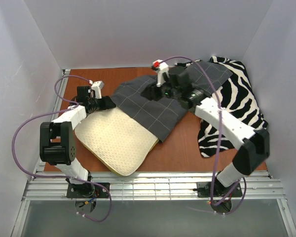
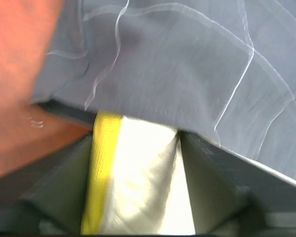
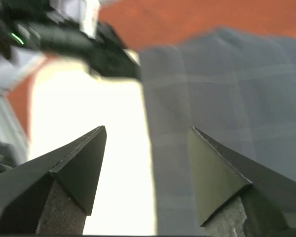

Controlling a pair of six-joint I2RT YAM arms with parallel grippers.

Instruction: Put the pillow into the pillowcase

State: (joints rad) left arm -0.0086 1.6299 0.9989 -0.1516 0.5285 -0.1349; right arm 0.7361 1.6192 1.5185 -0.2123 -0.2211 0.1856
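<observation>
While the dark grey cloth pillowcase [image 1: 153, 106] drapes the far end of the cream-white foam pillow [image 1: 116, 140] at left, the left tool [image 2: 135, 143] straddles that end to feed it, grip unclear; right tool [image 3: 148, 129] gapes empty.

You see reddish-brown wooden table [image 1: 182, 143]. Cream-white dimpled foam pillow [image 1: 113, 140] lies front-left on it. Dark grey grid-lined cloth pillowcase [image 1: 153, 106] spread centre-back, its near part overlapping pillow's far end. Black-and-white zebra-striped fabric [image 1: 237, 98] heaped right, touching pillowcase's far corner.
</observation>
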